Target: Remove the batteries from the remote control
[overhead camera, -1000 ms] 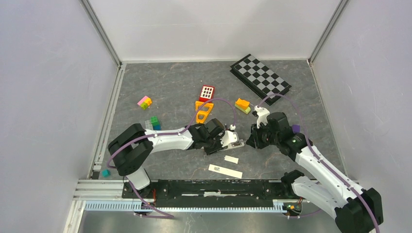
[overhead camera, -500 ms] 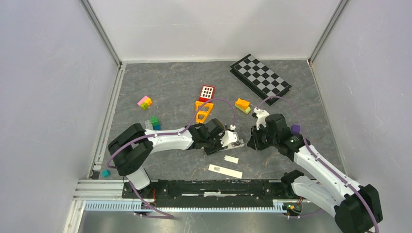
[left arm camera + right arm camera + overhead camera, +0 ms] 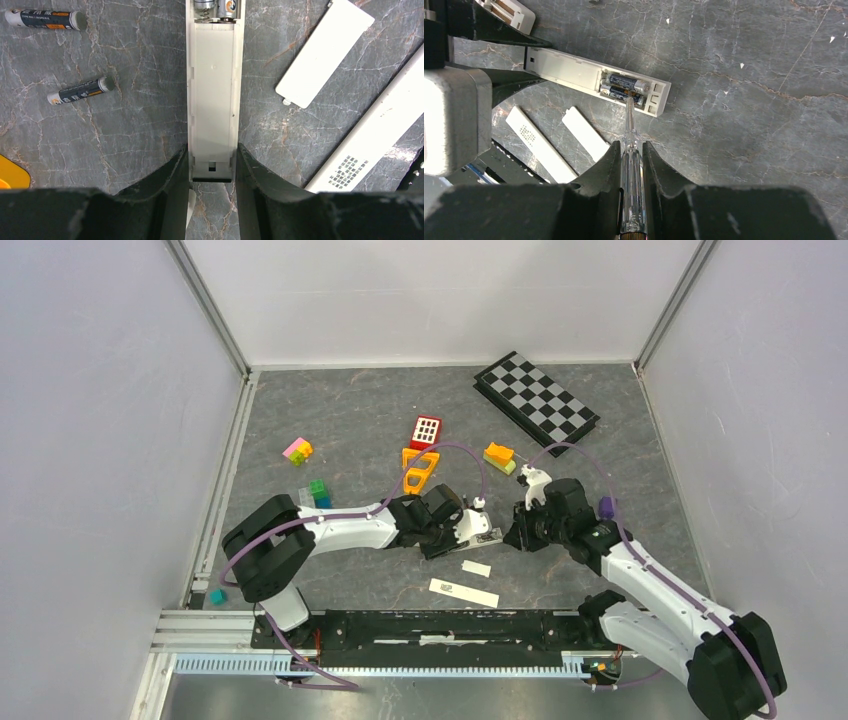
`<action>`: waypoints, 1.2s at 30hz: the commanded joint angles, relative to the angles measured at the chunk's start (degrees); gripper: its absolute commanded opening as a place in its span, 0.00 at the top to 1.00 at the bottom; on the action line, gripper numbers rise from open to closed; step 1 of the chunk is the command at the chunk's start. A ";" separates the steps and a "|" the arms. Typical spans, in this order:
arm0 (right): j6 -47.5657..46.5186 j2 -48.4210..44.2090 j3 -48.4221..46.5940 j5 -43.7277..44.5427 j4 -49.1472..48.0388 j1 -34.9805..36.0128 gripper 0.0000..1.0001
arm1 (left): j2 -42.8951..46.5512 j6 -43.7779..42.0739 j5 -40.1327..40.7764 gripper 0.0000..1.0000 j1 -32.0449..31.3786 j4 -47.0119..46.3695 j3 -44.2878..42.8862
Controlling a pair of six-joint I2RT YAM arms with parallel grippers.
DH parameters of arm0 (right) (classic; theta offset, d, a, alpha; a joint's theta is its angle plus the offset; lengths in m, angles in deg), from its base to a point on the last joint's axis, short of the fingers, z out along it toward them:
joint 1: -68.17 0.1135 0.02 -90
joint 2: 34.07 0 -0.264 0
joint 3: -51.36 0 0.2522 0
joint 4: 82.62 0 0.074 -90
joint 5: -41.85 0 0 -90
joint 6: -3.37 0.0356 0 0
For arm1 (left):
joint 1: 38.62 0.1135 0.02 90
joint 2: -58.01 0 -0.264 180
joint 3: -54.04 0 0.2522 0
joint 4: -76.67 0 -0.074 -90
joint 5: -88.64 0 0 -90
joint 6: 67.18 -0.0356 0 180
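Note:
A white remote control (image 3: 214, 90) lies back up on the table, its cover off, and my left gripper (image 3: 212, 165) is shut on its near end. Two dark batteries (image 3: 626, 81) sit side by side in the compartment at its far end. My right gripper (image 3: 630, 150) is shut on a clear-handled screwdriver (image 3: 631, 180), whose metal tip touches the nearer battery (image 3: 623, 93). Two loose batteries (image 3: 80, 90) (image 3: 45, 20) lie on the table left of the remote. In the top view both grippers (image 3: 462, 525) (image 3: 518, 530) meet over the remote (image 3: 480, 535).
A white battery cover (image 3: 325, 52) and a second white remote (image 3: 370, 145) lie just beside the held one. Toy blocks (image 3: 418, 470) (image 3: 499, 457) (image 3: 319, 490) sit behind the arms, and a checkerboard (image 3: 536, 402) lies at the back right. Grey walls close in the table.
The right arm has come down slightly toward the remote with the screwdriver. The left arm and remote have stayed put.

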 commanded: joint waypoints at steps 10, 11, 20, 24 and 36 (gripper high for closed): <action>3.23 0.58 -0.01 -0.67 -5.22 0.13 1.00 | -0.15 -1.63 -0.55 0.96 -0.33 1.47 -1.21; 3.27 0.41 0.00 -0.89 -5.31 0.14 1.00 | -0.14 -1.64 -0.55 0.96 -0.34 1.42 -1.13; 2.22 1.83 0.17 -3.53 -5.39 0.13 1.00 | -0.06 -1.67 -0.29 0.96 -0.34 1.54 -1.30; 2.07 2.18 -0.09 -2.35 -5.35 0.11 1.00 | -0.08 -1.52 -0.06 0.96 -0.31 1.75 -1.30; -5.54 -6.64 -0.56 0.03 -3.83 0.15 1.00 | 1.72 -2.46 0.41 0.97 -0.36 0.84 0.19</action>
